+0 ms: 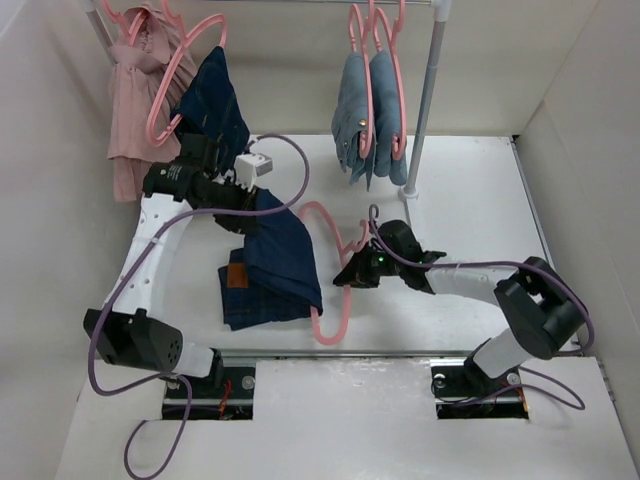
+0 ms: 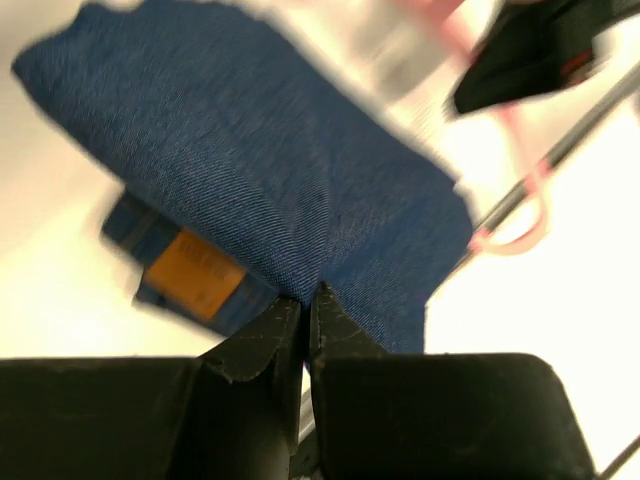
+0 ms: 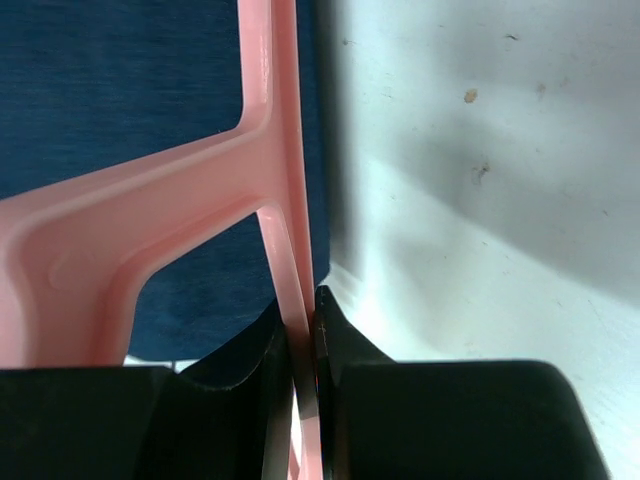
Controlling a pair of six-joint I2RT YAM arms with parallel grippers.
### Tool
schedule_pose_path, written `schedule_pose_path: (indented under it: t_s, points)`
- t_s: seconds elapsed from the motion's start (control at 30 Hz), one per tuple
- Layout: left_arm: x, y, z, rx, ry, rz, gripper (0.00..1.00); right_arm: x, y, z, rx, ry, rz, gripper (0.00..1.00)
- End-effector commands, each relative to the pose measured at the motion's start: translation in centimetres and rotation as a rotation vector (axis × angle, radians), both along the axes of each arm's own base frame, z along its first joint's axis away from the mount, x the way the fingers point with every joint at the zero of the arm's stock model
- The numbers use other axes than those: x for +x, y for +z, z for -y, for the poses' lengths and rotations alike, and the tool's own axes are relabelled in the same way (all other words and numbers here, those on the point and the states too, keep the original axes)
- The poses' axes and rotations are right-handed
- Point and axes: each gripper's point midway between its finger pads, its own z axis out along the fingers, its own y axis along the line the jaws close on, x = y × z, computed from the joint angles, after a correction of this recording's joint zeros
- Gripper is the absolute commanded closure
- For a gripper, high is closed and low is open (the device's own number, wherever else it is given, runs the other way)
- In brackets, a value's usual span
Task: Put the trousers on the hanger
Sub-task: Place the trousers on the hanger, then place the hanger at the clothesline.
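The trousers (image 1: 280,262), dark navy denim with a tan patch (image 1: 236,276), are partly lifted off the table, the waistband end lying low. My left gripper (image 1: 246,220) is shut on a fold of their upper edge; in the left wrist view the jaws (image 2: 308,300) pinch the denim (image 2: 270,170). The pink hanger (image 1: 343,306) lies against the trousers' right edge. My right gripper (image 1: 352,272) is shut on its thin bar (image 3: 285,270), jaws closed around it (image 3: 303,335), with denim (image 3: 120,80) behind.
A clothes rack pole (image 1: 425,100) stands at the back right with light-blue jeans (image 1: 365,120) on pink hangers. A pink garment (image 1: 135,90) and a smaller dark navy garment (image 1: 212,95) hang at the back left. White walls enclose the table.
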Motion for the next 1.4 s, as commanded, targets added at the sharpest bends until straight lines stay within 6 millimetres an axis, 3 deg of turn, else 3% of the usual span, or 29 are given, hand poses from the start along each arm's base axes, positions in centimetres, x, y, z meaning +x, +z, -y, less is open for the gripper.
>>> schedule_pose_path:
  t_s: [0.0, 0.07, 0.13, 0.17, 0.27, 0.3, 0.37, 0.4, 0.43, 0.47, 0.5, 0.53, 0.6, 0.63, 0.7, 0.73, 0.77, 0.8, 0.9, 0.97, 1.0, 1.03, 1.1, 1.13, 1.17, 1.27, 1.37]
  points:
    - [-0.5, -2.8, -3.6, 0.176, 0.012, 0.017, 1.0, 0.2, -0.2, 2.1, -0.081, -0.079, 0.016, 1.0]
    - [-1.6, -6.8, -6.4, 0.296, 0.026, -0.065, 1.0, 0.8, 1.1, 3.2, -0.119, -0.132, 0.062, 1.0]
    - [-1.8, -9.0, -8.7, 0.366, 0.043, -0.091, 1.0, 0.1, 3.5, 4.5, -0.161, -0.15, 0.11, 1.0]
    - [-2.1, -10.3, -9.3, 0.388, 0.048, -0.099, 1.0, 0.8, 5.4, 4.7, -0.174, -0.19, 0.157, 1.0]
    - [-1.4, -12.1, -10.4, 0.447, 0.059, -0.076, 1.0, -0.2, 8.5, 5.6, -0.211, -0.19, 0.232, 1.0]
    - [-1.7, -13.2, -10.4, 0.449, 0.054, -0.098, 1.0, -0.3, 10.5, 5.0, -0.181, -0.182, 0.26, 1.0]
    - [-1.6, -14.3, -9.3, 0.453, 0.008, -0.1, 1.0, -0.8, 12.1, 4.4, -0.169, -0.154, 0.301, 1.0]
    - [-1.8, -14.7, -8.5, 0.441, -0.004, -0.111, 1.0, -1.1, 14.1, 3.3, -0.132, -0.132, 0.332, 1.0]
    - [-1.7, -15.1, -7.7, 0.43, -0.017, -0.122, 1.0, -1.4, 14.8, 2.6, -0.116, -0.11, 0.337, 1.0]
    - [-2.0, -15.3, -6.7, 0.422, -0.044, -0.13, 0.94, -1.6, 15.9, 2.1, -0.095, -0.102, 0.353, 1.0]
    - [-1.4, -15.3, -6.2, 0.406, -0.04, -0.109, 0.81, -2.2, 16.3, 1.2, -0.086, -0.069, 0.35, 1.0]
    - [-1.6, -15.8, -5.9, 0.392, -0.04, -0.129, 0.54, -2.2, 18.8, 0.6, -0.042, -0.067, 0.385, 1.0]
    - [-1.4, -16.0, -5.6, 0.363, -0.023, -0.128, 0.38, -2.2, 20.3, 0.2, -0.032, -0.069, 0.4, 1.0]
    - [-1.3, -15.9, -5.7, 0.34, -0.012, -0.134, 0.36, -2.3, 21.8, -0.1, -0.013, -0.064, 0.413, 1.0]
    - [-0.1, -14.0, -6.9, 0.267, 0.034, -0.072, 0.36, -2.1, 22.8, 0.1, -0.024, -0.087, 0.41, 1.0]
    - [0.2, -12.8, -6.5, 0.197, 0.037, -0.049, 0.36, -1.8, 23.6, 0.4, -0.025, -0.105, 0.421, 1.0]
    - [1.1, -10.1, -6.5, 0.117, 0.038, 0.026, 0.38, -1.6, 24.7, 0.4, -0.022, -0.116, 0.43, 1.0]
    - [1.4, -8.8, -6.8, 0.117, 0.05, 0.052, 0.38, -1.3, 25.1, 0.1, -0.017, -0.118, 0.434, 1.0]
    - [0.0, -1.6, -2.4, -0.074, -0.137, 0.159, 0.32, -0.6, 26.5, -0.8, 0.0, -0.121, 0.447, 1.0]
    - [-2.4, 2.2, 2.2, -0.209, -0.273, 0.177, 0.17, -0.3, 26.8, -1.4, 0.006, -0.114, 0.446, 1.0]
    - [-3.1, 4.6, 3.6, -0.246, -0.315, 0.223, 0.14, 0.0, 28.1, -1.7, 0.027, -0.118, 0.461, 1.0]
    - [-4.8, 6.0, 5.7, -0.283, -0.386, 0.237, 0.11, 0.2, 27.8, -2.7, 0.018, -0.107, 0.453, 1.0]
    - [-6.3, 7.9, 7.9, -0.357, -0.402, 0.221, 0.03, 0.9, 29.6, -3.5, 0.046, -0.113, 0.473, 1.0]
    - [-7.3, 8.7, 8.6, -0.377, -0.419, 0.232, 0.0, 1.6, 28.9, -4.0, 0.023, -0.12, 0.464, 1.0]
    - [-8.8, 8.9, 9.7, -0.405, -0.463, 0.21, 0.0, 1.6, 29.2, -4.6, 0.026, -0.108, 0.474, 1.0]
    - [-10.5, 9.0, 11.0, -0.439, -0.471, 0.192, 0.0, 2.8, 30.0, -5.2, 0.019, -0.139, 0.489, 1.0]
    - [-9.3, 7.6, 11.4, -0.38, -0.394, 0.218, 0.0, 4.0, 30.8, -6.0, 0.028, -0.162, 0.519, 1.0]
